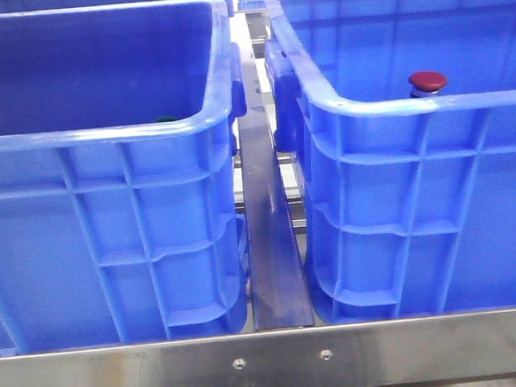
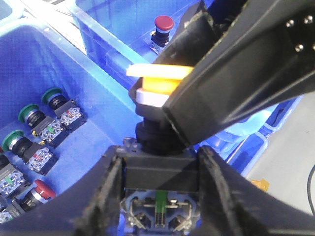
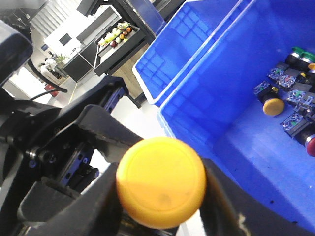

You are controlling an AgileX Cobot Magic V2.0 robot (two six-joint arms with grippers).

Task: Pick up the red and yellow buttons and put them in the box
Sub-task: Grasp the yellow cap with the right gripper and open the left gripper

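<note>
Between both grippers (image 2: 160, 162) (image 3: 162, 206): the yellow button (image 3: 161, 182).

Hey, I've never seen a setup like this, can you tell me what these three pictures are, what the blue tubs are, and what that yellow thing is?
This is a two-armed robot. The front picture looks forward over two blue crates: the left crate and the right crate, which holds a red button. The other two pictures come from cameras on the robot's wrists. In the left wrist picture, the left gripper clamps the black base of a yellow button; below it lie green buttons in a crate. In the right wrist picture, the right gripper appears closed around the same button's cap, so both arms seem to hold it.
</note>
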